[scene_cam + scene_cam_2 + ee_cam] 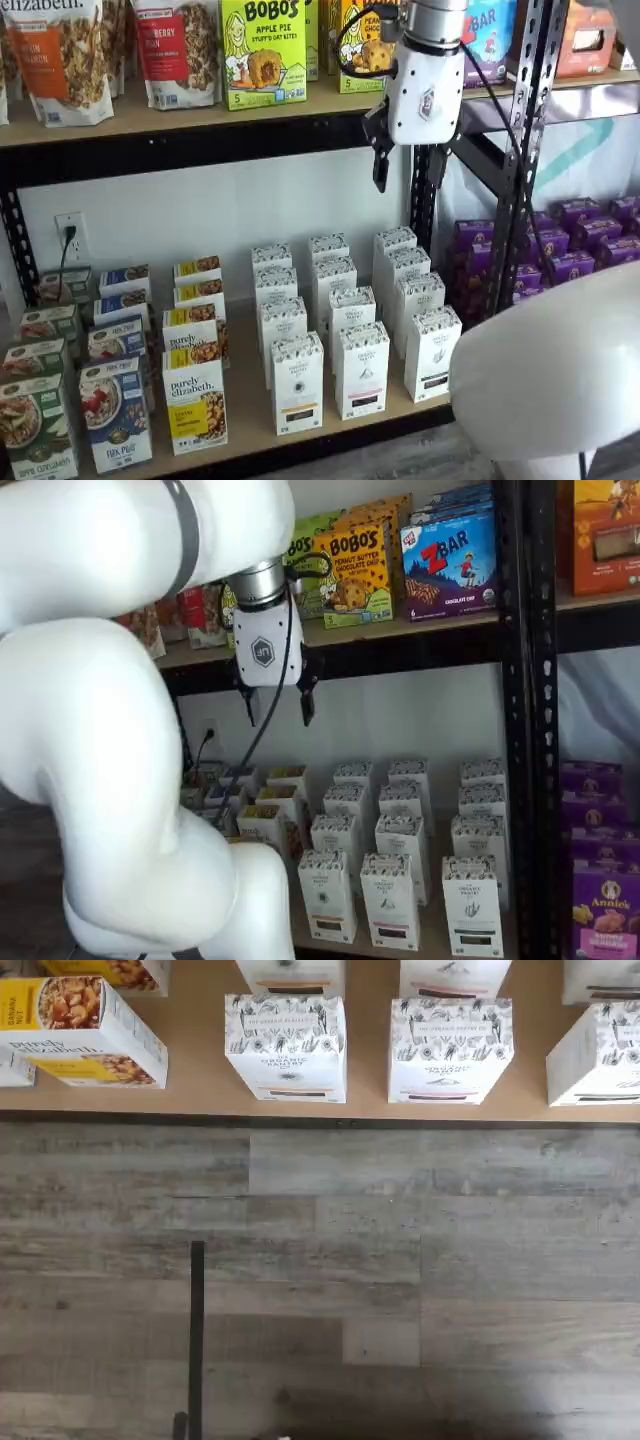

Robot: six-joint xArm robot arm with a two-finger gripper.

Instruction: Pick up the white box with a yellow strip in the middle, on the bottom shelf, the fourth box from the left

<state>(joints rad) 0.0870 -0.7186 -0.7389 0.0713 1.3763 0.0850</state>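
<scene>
The white box [297, 383] is stood upright at the front edge of the bottom shelf [330, 428], heading a row of like cartons. A black-speckled patterned top and a yellow-gold strip low on its front are shown.

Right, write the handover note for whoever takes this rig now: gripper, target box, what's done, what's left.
The white-bodied gripper with black fingers is open and empty, up level with the upper shelf board, well above the cartons.
The tall narrow white carton with the yellow strip stands upright at the front of its row on the pale wooden bottom shelf, next to the purely elizabeth box.
Done: nothing grasped yet.
Left: descend, close on the carton, lift it out.
</scene>
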